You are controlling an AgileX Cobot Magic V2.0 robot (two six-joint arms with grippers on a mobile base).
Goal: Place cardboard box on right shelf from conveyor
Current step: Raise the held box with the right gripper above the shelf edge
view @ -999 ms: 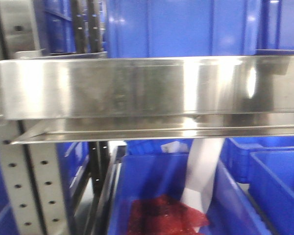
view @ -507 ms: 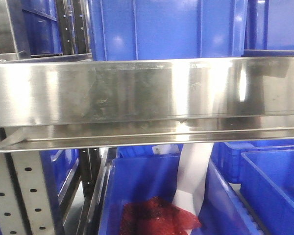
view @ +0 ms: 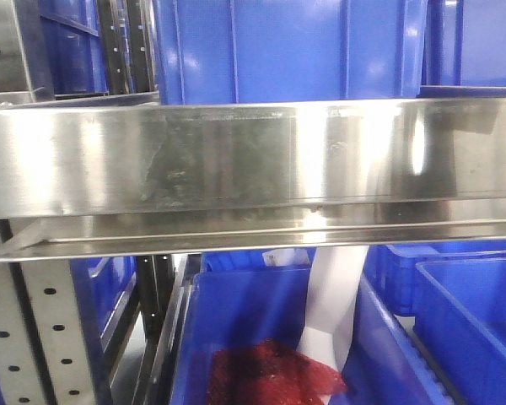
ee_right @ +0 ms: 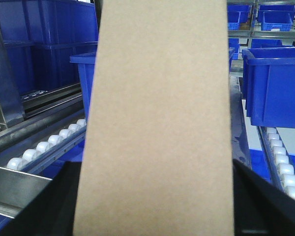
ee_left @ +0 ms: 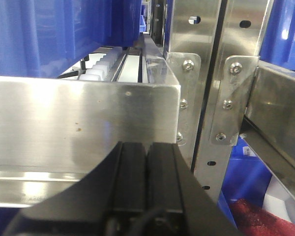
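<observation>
Upright cardboard box (ee_right: pixel 157 108) in right claw (ee_right: pixel 155 196), clamped between its fingers (ee_right: pixel 54 206), white rollers (ee_right: pixel 44 145) and blue bins (ee_right: pixel 273 83) beyond, left claw (ee_left: pixel 147 162) pressed shut, empty, before a steel lip (ee_left: pixel 83 123), right shelf (view: pixel 253 156) spanning front view

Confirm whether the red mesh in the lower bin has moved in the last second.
No. The red mesh keeps its spot beside the white strip in the blue bin; the whole front view slid left together, so the camera moved.
</observation>
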